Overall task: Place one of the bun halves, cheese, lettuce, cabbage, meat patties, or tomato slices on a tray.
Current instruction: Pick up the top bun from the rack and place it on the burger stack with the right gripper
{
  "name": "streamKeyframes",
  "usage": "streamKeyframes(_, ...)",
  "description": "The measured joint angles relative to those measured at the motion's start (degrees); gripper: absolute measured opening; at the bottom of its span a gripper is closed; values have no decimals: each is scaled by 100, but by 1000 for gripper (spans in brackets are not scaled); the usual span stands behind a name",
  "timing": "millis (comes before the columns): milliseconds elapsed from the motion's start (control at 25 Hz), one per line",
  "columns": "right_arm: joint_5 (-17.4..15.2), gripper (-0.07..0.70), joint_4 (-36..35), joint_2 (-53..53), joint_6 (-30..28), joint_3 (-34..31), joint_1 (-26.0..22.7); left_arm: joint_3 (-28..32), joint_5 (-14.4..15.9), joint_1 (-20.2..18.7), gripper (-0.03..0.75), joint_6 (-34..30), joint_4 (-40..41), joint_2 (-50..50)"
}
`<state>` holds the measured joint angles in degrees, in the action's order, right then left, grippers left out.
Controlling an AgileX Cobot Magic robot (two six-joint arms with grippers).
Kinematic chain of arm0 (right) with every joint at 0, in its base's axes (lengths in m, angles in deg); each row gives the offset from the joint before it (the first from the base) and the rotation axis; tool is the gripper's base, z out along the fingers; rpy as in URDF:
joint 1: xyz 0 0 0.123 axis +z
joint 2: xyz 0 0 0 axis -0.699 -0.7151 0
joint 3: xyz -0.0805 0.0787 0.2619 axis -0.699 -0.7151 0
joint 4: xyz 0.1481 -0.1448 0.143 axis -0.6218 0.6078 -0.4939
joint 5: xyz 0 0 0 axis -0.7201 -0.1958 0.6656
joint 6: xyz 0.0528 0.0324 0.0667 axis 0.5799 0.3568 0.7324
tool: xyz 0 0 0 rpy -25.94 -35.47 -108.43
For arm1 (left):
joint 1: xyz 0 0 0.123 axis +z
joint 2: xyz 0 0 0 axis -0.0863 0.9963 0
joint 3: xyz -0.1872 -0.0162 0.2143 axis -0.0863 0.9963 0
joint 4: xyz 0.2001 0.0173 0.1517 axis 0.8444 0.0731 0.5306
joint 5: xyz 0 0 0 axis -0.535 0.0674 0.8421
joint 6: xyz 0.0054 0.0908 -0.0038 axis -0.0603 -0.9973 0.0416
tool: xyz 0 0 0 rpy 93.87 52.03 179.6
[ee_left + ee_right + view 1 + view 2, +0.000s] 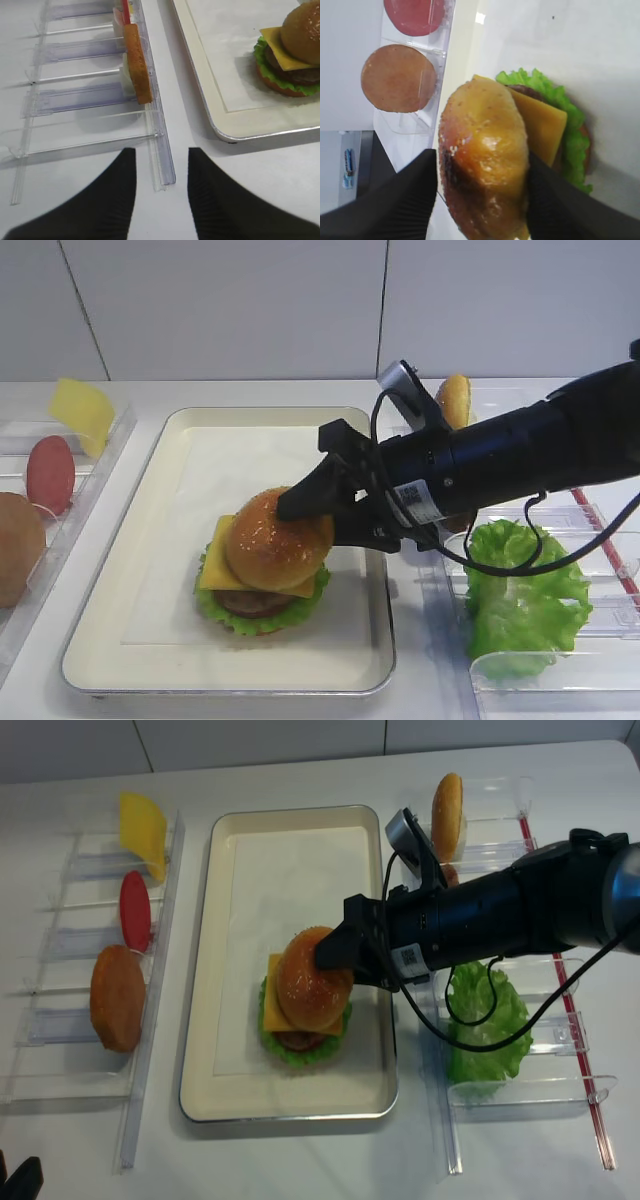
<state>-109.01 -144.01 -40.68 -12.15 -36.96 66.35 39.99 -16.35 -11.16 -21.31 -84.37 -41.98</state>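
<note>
We read no text anywhere; a white label (412, 502) sits on the right arm (520, 455) (print too small and blurred to make out).

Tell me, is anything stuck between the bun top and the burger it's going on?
Nothing visible is. The bun top already sits on the cheese of the stack in the tray, tilted a little. The right gripper has a finger on each side of it, with nothing else between.
</note>
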Motion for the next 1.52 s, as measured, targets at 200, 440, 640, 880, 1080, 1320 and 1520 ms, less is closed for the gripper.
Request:
streamKeyframes(200,23,487,125,0,39,0,0,0,0,0,251,0,0,0)
streamKeyframes(440,48,514,138,0,49,0,0,0,0,0,251,0,0,0)
streamKeyframes(640,138,515,138,0,107,0,0,0,0,0,251,0,0,0)
streamKeyframes(880,90,516,138,0,362,0,0,0,0,0,251,0,0,0)
streamKeyframes(1080,51,516,138,0,483,0,0,0,0,0,251,0,0,0)
streamKeyframes(1320,-23,515,138,0,588,0,0,0,0,0,251,0,0,0)
streamKeyframes(1520,91,515,138,0,678,0,167,0,0,0,251,0,10,0)
